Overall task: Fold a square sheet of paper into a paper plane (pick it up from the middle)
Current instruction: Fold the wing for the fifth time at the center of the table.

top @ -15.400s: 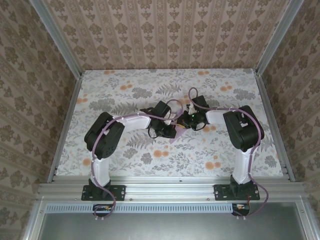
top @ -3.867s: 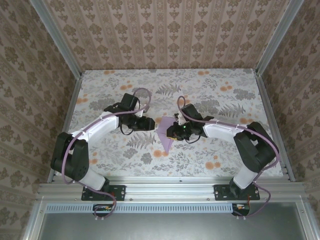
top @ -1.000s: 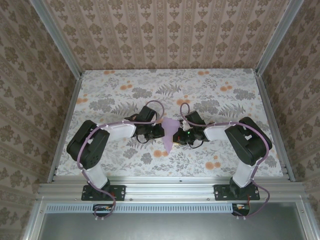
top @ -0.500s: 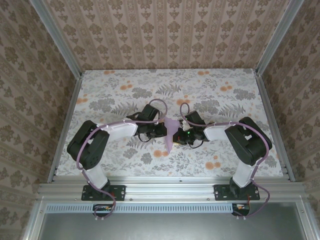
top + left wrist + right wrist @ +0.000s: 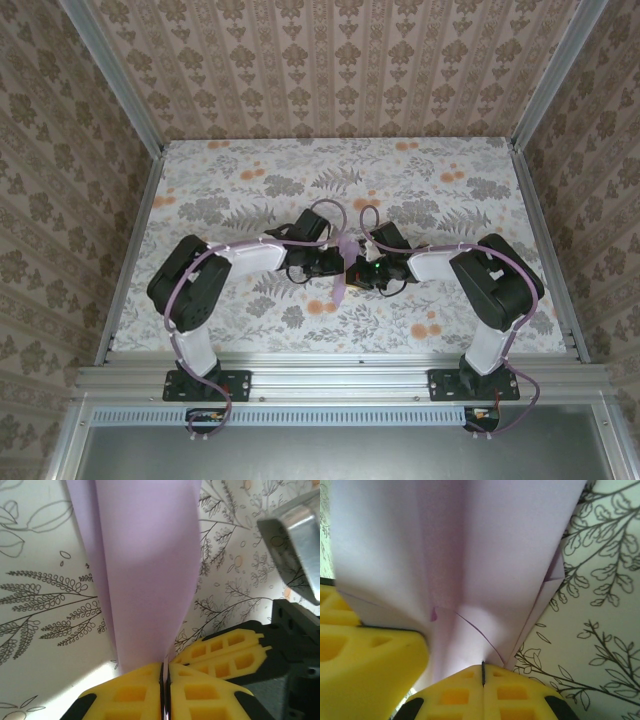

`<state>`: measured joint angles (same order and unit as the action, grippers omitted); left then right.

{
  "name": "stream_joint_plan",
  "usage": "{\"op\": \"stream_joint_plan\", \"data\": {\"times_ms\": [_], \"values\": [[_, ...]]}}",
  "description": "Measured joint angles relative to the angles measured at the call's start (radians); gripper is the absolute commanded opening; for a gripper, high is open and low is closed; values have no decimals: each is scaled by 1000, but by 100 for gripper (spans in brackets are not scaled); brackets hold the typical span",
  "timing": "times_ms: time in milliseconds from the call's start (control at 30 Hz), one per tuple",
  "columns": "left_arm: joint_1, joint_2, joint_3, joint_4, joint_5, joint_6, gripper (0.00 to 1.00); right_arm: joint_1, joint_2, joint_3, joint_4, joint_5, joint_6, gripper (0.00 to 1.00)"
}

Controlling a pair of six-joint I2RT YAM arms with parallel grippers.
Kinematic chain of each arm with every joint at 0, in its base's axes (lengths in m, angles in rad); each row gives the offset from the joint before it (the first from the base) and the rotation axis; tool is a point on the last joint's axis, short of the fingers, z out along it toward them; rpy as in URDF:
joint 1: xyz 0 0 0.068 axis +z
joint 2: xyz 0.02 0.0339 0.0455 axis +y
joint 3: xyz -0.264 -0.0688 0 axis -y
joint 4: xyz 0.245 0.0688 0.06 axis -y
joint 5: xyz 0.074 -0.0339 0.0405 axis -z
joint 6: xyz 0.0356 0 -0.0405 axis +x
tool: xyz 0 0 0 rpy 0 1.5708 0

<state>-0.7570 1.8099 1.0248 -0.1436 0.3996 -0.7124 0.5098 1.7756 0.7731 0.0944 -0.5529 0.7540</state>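
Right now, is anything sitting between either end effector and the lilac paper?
Nothing visible stands in the way. The left end effector and the right end effector are each shut directly on the lilac paper. They pinch it close beside each other, with no other object between fingers and sheet.

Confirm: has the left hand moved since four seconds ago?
Yes. The left hand shifted right, away from the table's left rail, and now pinches the lilac paper.

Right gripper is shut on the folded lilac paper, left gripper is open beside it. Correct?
No: the left gripper is also shut on the folded lilac paper, as the left wrist view shows. The right gripper is shut on it, as stated.
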Motion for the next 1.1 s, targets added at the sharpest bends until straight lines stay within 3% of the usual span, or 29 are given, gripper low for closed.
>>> {"op": "stream_joint_plan", "data": {"times_ms": [1100], "values": [[19, 40, 34, 35, 14, -13, 13, -10, -7, -20, 32, 4, 5, 2]]}}
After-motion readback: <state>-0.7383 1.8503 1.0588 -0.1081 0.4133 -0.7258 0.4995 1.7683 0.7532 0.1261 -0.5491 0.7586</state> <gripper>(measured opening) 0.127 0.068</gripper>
